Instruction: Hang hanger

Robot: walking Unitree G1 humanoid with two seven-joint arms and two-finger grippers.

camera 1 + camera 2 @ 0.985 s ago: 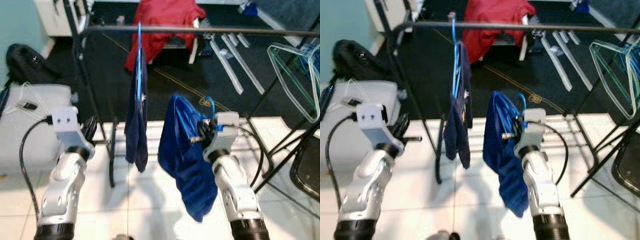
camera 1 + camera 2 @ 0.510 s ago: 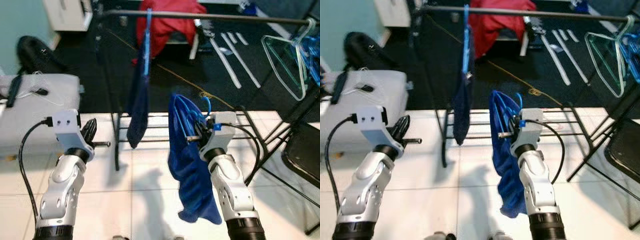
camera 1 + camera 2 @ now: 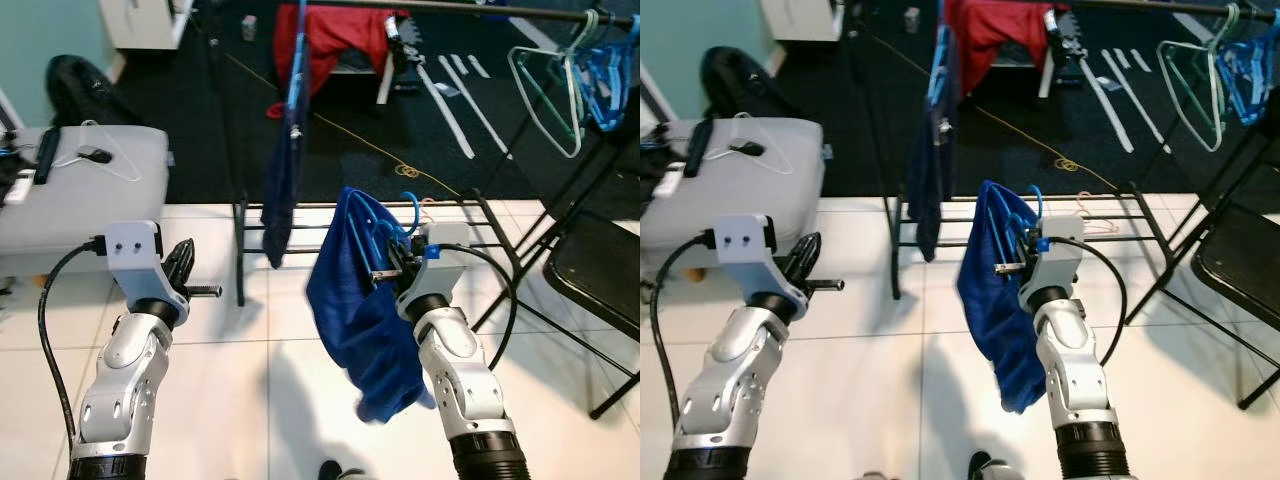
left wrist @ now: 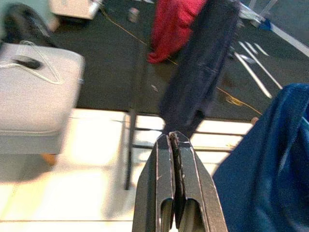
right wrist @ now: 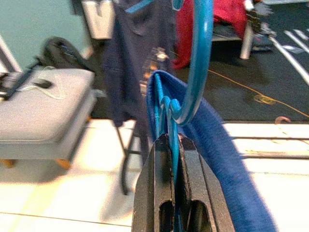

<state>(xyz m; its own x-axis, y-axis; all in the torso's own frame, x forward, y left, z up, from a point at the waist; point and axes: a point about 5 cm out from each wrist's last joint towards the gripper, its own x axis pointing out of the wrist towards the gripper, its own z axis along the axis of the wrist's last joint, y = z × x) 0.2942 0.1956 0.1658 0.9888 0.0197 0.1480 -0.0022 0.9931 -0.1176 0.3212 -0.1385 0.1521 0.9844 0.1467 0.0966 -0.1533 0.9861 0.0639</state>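
My right gripper (image 3: 387,268) is shut on the neck of a blue hanger (image 5: 200,58), whose hook (image 3: 412,206) points up. A bright blue garment (image 3: 352,310) is draped on it and hangs over the white floor tiles. I hold it low, in front of the clothes rack and well below the dark rail (image 3: 500,10) at the top of the view. A navy garment (image 3: 284,170) hangs from that rail on another blue hanger. My left gripper (image 4: 175,137) is shut with nothing in it, and is raised at the left (image 3: 183,264).
Empty green (image 3: 545,90) and blue (image 3: 606,75) hangers hang on the rail at the right. A black chair (image 3: 598,285) stands right of the rack. A grey ottoman (image 3: 95,195) carrying a white hanger sits at the left. A red garment (image 3: 335,40) lies behind the rack.
The whole view has shifted: the rail sits higher in the picture and more tiled floor shows. My right gripper keeps its hold on the hanger, and the blue garment has swung a little left.
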